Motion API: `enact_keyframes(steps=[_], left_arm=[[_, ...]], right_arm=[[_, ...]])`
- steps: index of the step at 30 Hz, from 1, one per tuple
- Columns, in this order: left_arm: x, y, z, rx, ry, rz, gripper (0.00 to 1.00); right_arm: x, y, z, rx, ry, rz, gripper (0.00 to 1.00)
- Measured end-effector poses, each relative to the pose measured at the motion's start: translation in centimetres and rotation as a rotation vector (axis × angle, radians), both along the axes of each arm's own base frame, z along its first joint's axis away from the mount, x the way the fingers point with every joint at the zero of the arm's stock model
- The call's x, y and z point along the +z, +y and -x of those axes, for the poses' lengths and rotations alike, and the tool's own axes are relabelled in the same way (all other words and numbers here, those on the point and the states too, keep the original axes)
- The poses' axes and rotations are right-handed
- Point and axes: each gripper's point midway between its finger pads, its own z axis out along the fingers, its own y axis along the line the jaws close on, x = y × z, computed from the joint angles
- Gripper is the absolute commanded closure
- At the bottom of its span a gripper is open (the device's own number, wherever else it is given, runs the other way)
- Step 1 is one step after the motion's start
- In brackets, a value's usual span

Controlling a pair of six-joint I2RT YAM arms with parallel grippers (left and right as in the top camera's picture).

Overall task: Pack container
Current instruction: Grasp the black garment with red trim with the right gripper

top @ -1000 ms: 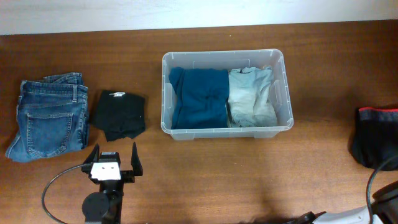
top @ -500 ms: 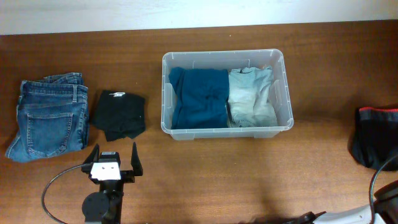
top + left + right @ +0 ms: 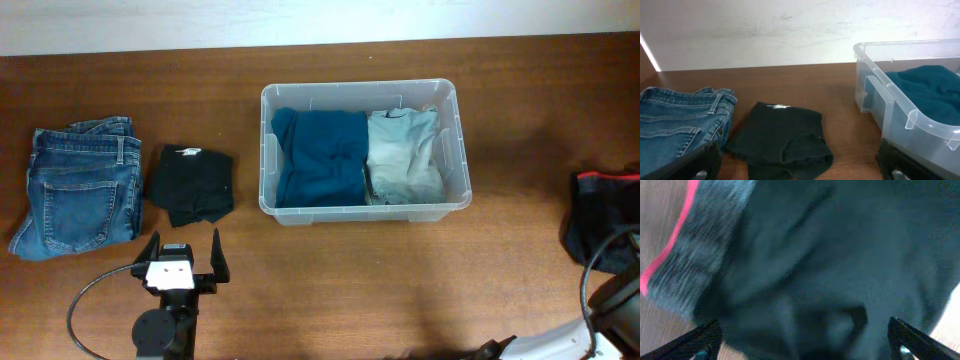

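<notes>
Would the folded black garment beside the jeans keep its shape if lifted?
Probably not: the black garment is thin cloth with a rumpled front edge, so its folds would likely fall open from a single pinch. It looks lighter than the thicker jeans. Pushed, it would likely bunch rather than slide.

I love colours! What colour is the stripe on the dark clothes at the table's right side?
The stripe is pinkish red, clearest in the right wrist view.
</notes>
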Motion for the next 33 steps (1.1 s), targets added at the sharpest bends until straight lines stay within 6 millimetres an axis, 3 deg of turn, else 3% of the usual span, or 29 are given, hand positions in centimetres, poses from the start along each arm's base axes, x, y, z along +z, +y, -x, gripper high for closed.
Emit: enact_keyframes(steps=[4,13,23,33], left_arm=[[0.0,0.0,0.0,0.0,0.0,0.0,0.01],[0.0,0.0,0.0,0.0,0.0,0.0,0.01],[0.0,0.0,0.0,0.0,0.0,0.0,0.01],[0.0,0.0,0.0,0.0,0.0,0.0,0.01]], right_arm=[[0.8,0.8,-0.9,0.068,0.032,0.007,0.02],[4.0,-0.2,-1.3,0.129,0.098,-0.028,0.02],[0.9,-0.9,-1.5,0.166,0.189,-0.117,0.02],[0.9,-4.2,0.2,0.083,0.146,-0.085,0.02]])
